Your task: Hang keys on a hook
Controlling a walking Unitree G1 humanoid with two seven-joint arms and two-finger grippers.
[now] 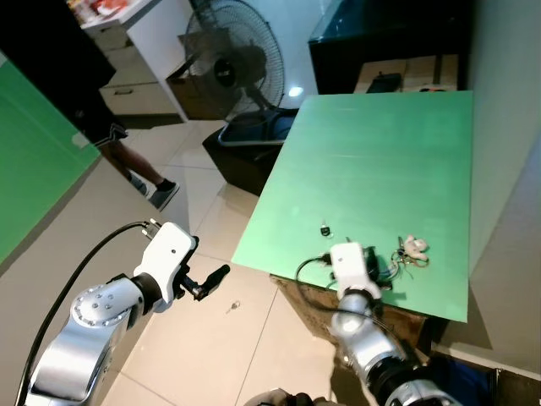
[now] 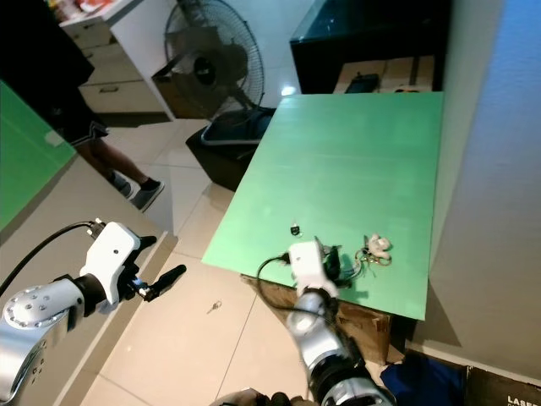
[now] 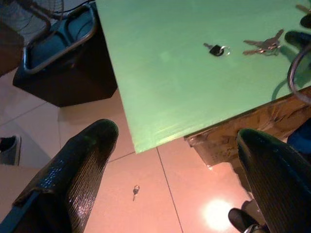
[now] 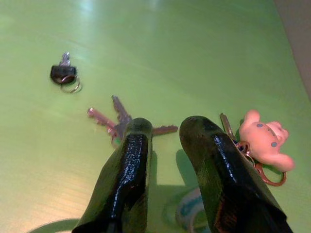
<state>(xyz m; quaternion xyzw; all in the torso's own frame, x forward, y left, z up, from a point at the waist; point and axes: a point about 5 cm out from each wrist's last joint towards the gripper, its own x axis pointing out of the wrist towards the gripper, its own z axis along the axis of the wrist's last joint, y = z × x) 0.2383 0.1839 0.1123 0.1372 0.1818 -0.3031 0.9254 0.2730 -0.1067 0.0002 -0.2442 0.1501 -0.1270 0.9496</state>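
Green counter point(image 1: 372, 161) is carrying scattered keys. Right tool point(image 4: 165, 128), fingers narrowly parted and holding nothing, is hovering over the silver keys point(image 4: 114, 119), apparently for pickup. Left tool point(image 3: 175, 160) is gaping wide above the floor.

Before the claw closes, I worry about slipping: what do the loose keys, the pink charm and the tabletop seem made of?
Loose keys: bare metal by their dull silvery shine. Pink charm: probably soft rubber or plastic, matte and rounded. Tabletop: smooth green surface with faint glare, maybe laminate or painted board.
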